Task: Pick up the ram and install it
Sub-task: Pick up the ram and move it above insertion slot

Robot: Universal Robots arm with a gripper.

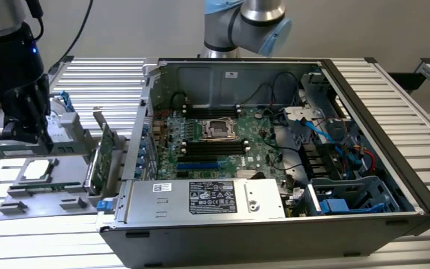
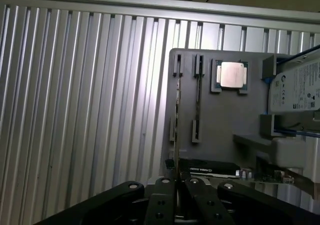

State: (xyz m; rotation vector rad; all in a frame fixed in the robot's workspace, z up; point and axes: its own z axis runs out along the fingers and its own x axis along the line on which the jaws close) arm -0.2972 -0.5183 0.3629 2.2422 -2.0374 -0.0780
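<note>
Black hand [image 2: 179,197], green ram [image 1: 20,150], green motherboard [image 1: 215,140], ribbed silver table [image 1: 402,95], blue cables [image 1: 311,125]

Robotics lab bench, fitted out for computer assembly. An opened desktop computer case [image 1: 275,168] lies on its side on a ribbed aluminium table [image 1: 394,84], with its motherboard [image 1: 215,140], cables [image 1: 316,126] and labelled power supply [image 1: 208,197] exposed, and a robot arm [image 1: 245,22] with a light blue joint cap rises at the far side of the case. To the exterior view's left of the case, a grey parts fixture [image 1: 43,196] holds loose components in fitted recesses: a processor chip [image 1: 37,168], a hard drive [image 2: 297,87] and a green expansion card [image 1: 104,151].
</note>
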